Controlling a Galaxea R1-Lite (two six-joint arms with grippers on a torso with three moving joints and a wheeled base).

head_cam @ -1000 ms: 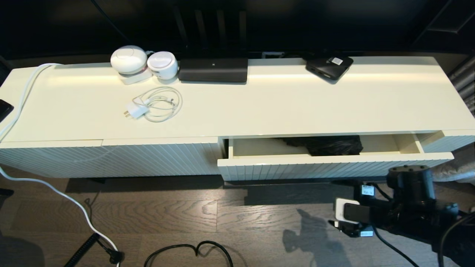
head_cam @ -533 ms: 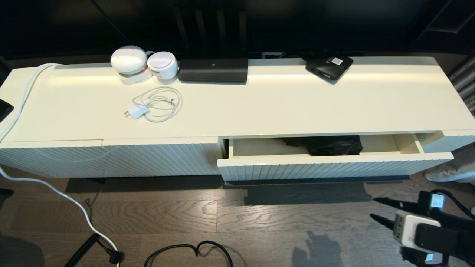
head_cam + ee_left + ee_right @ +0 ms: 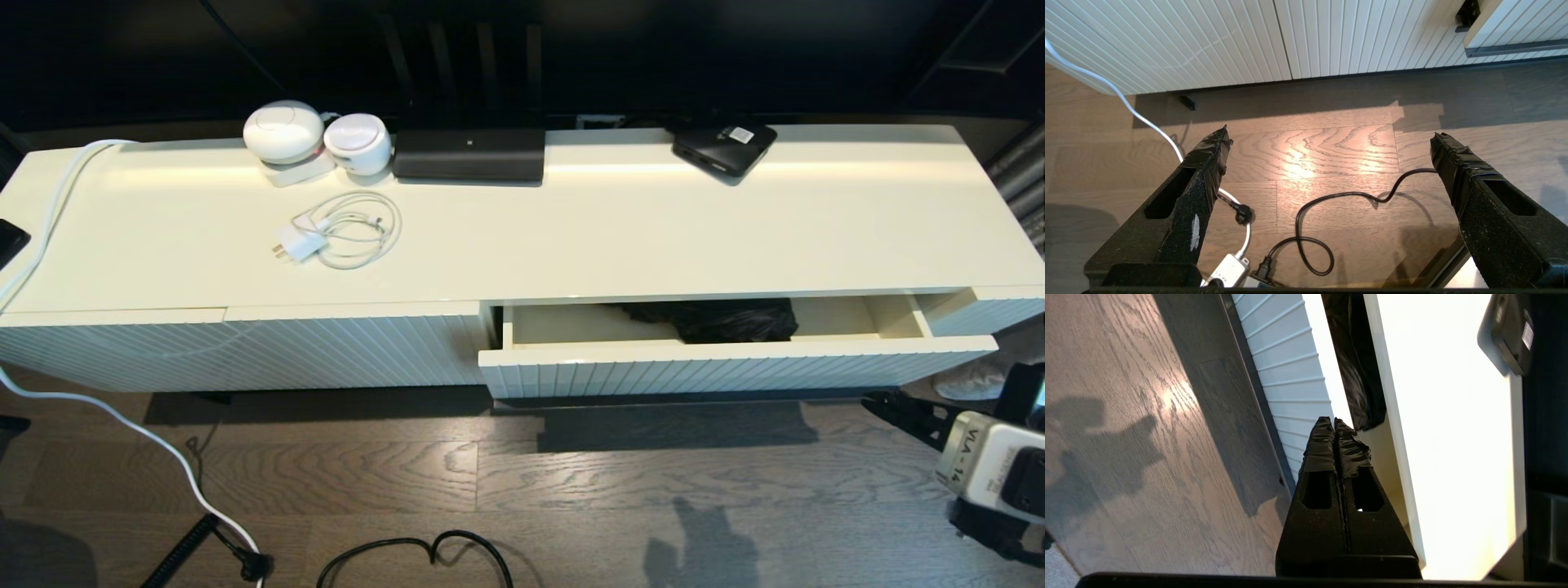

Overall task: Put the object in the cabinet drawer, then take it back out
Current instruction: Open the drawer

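The cream cabinet drawer (image 3: 735, 363) with the vertically ribbed front stands partly pulled out. The black folding umbrella (image 3: 727, 320) lies inside it against the back, half hidden under the cabinet top. My right gripper (image 3: 873, 400) is shut and empty, high over the floor off the drawer's right end, pointing toward it. In the right wrist view its closed tips (image 3: 1333, 420) overlap the drawer front (image 3: 1290, 375), with the umbrella (image 3: 1357, 375) beyond. My left gripper (image 3: 1330, 134) hangs open over the floor, out of the head view; the drawer's dark bar handle (image 3: 1515, 48) shows at that view's corner.
On the cabinet top sit a flat black box with a white label (image 3: 724, 147), a long black device (image 3: 468, 153), two white round devices (image 3: 283, 131) and a white charger with coiled cable (image 3: 339, 230). A white cable (image 3: 122, 425) and black cord (image 3: 424, 551) lie on the wood floor.
My right arm has drawn back from the drawer's front right corner, swinging up and out toward the right edge. The drawer and umbrella have not moved.
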